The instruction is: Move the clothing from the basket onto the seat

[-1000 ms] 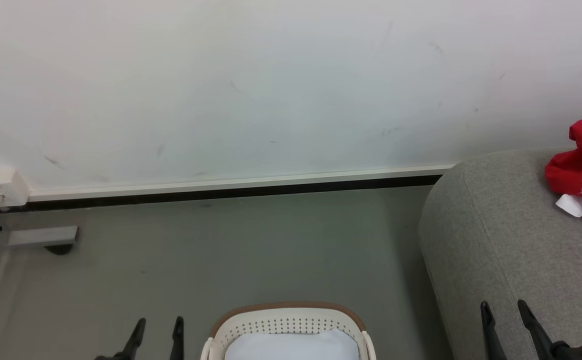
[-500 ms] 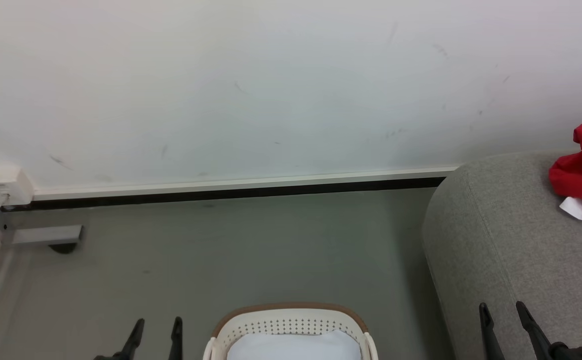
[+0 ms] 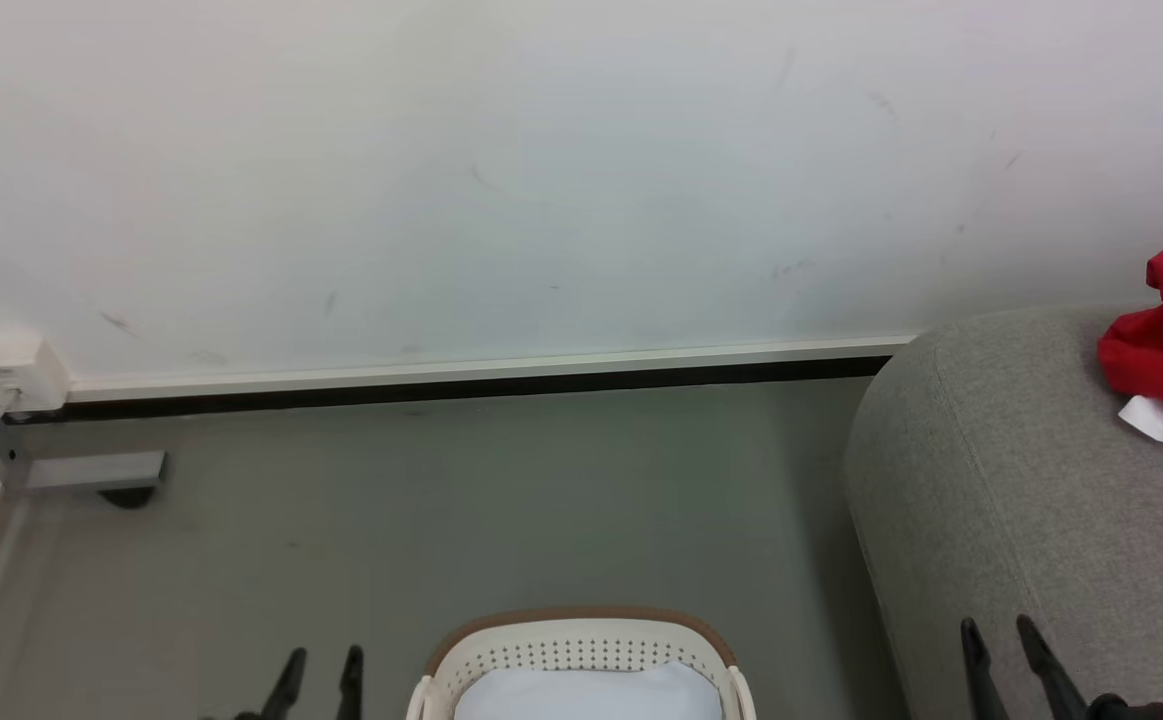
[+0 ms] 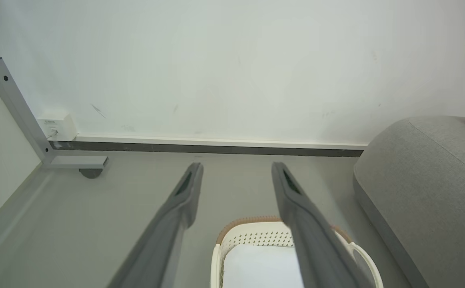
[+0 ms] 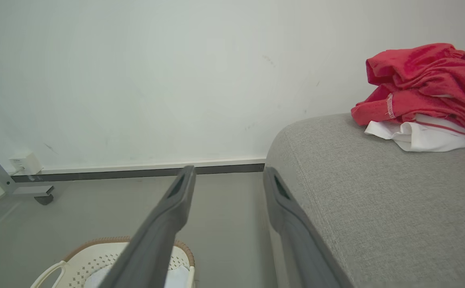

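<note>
Sitting in a heap on top of the large grey woven-fabric seat (image 5: 376, 192) is the soft bright red clothing (image 5: 424, 88), red folds bunched on top and a white panel with red trim spilling out underneath, flat on the upholstery. It lies back toward the seat's wall-side edge, well away from the rounded end that faces the open floor.

Down on the grey floor (image 3: 461, 500) stands the white plastic basket (image 3: 581, 652) with its rows of small holes and brown rim, near the seat's rounded end but apart from it. Inside it lies a pale bluish-white flat pad (image 3: 586, 695), and no red fabric shows in the part of the basket that is in view.

The left hand (image 3: 324, 656) hangs released over the floor just to the left of the basket, its two long dark fingers (image 4: 184, 196) spread with nothing between them. The right hand (image 3: 997, 625) hovers released over the near end of the seat, fingers (image 5: 176, 200) likewise parted and holding nothing, well short of the red heap.

Behind it all runs the scuffed white wall (image 3: 541, 180), with a pale and dark skirting strip (image 3: 461, 385) along its foot. At the left corner sit a small white socket box (image 3: 11, 372) and a grey metal post (image 4: 14, 104) with a foot resting on the floor
</note>
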